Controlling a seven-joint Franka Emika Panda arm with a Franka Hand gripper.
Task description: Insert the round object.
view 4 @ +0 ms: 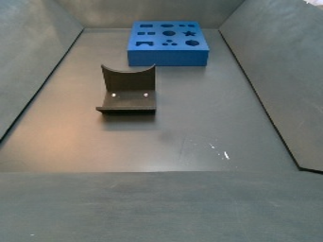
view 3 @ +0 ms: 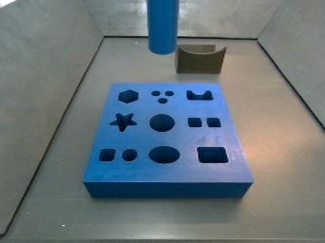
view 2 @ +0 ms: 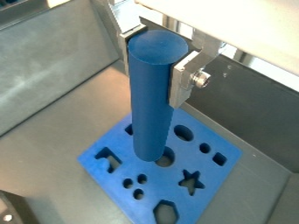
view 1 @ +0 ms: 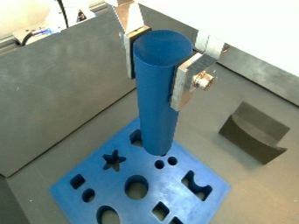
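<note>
Up close in both wrist views I see the gripper, its jaws pinching the top part of the blue round peg. One silver finger presses on each side of it. I see the peg standing straight up, long way up and down, flat end pointing down. It hangs above the blue block full of shaped holes, with a gap under it in a side view. The block sits on the gray bench. The fixture stands well apart from the block.
</note>
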